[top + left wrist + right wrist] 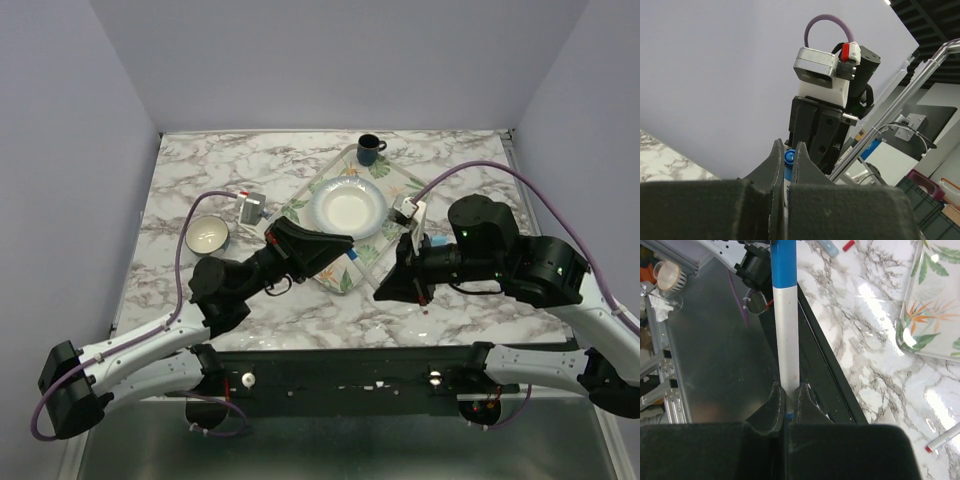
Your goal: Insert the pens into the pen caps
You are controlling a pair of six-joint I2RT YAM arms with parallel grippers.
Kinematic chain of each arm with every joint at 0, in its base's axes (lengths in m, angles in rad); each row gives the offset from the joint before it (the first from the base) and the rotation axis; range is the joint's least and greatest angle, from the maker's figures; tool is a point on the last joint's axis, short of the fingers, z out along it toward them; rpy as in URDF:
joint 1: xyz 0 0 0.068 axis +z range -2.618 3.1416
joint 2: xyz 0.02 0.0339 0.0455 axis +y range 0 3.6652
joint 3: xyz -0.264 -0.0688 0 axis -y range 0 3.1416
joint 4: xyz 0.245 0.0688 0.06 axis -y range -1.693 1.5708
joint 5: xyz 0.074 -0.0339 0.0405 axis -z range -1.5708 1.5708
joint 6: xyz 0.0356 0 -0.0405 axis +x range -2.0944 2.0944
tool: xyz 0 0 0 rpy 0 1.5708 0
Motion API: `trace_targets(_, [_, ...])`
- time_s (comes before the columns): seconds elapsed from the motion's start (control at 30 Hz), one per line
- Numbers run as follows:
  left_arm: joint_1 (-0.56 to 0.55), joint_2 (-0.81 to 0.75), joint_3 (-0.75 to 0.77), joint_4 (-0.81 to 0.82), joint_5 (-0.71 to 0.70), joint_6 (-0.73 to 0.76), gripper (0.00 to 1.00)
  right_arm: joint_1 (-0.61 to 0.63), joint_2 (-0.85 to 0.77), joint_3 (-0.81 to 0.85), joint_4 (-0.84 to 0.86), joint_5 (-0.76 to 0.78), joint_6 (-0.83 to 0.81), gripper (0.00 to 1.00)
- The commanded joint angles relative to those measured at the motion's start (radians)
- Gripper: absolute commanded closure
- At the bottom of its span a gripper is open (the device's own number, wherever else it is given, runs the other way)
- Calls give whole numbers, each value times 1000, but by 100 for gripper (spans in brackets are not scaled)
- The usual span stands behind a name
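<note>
Left jaws clamp blue cap (789, 157) — right jaws grip white marker (787, 340) by one end, blue section at the other, above counter's (300, 310) near edge; red-tipped marker (942, 440) lies on counter.

The white pen (787, 330) runs off the right wrist view's top edge, its lower end buried in the jaws of the right gripper (788, 386). In the left gripper (788, 145) only the rounded end of a blue piece (788, 157) shows, pen or cap unclear. A red-tipped marker (942, 441) is cut by the right wrist view's edge.
</note>
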Motion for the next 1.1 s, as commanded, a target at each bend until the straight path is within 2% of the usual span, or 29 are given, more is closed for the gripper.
trace_targets(0.0, [-123,136,-100,-220,347,-81,100,-59,-16,16,868,234,-4,99])
trace_targets(0.2, [-129,168,-77,-258,315,-65,100,-61,-33,-33,884,269,-30,99])
trace_targets(0.37, [-134,179,-62,-227,316,-68,100,-61,-57,-56,886,282,-35,99])
trace_targets(0.47, [-131,161,4,-308,292,-31,100,-61,-62,-81,857,227,-46,99])
trace_targets(0.5, [-131,150,33,-412,269,16,100,-59,-65,-92,849,214,-52,99])
trace_targets(0.6, [-131,115,107,-502,192,55,99,-59,-109,-226,891,186,-47,99])
trace_targets(0.67, [-131,94,125,-511,148,63,92,-59,-137,-323,922,180,-34,99])
trace_targets(0.7, [-129,80,134,-531,138,72,81,-59,-151,-340,921,170,-33,99])
trace_targets(0.8, [-128,67,190,-606,90,124,61,-61,-168,-395,912,134,-18,99])
trace_targets(0.87, [-128,61,235,-656,62,165,56,-59,-177,-443,904,119,-4,99])
trace_targets(0.9, [-123,51,251,-702,28,178,50,-59,-181,-464,901,120,17,99])
trace_targets(1.07, [-116,-8,312,-819,-130,251,40,-61,-263,-610,905,172,80,99])
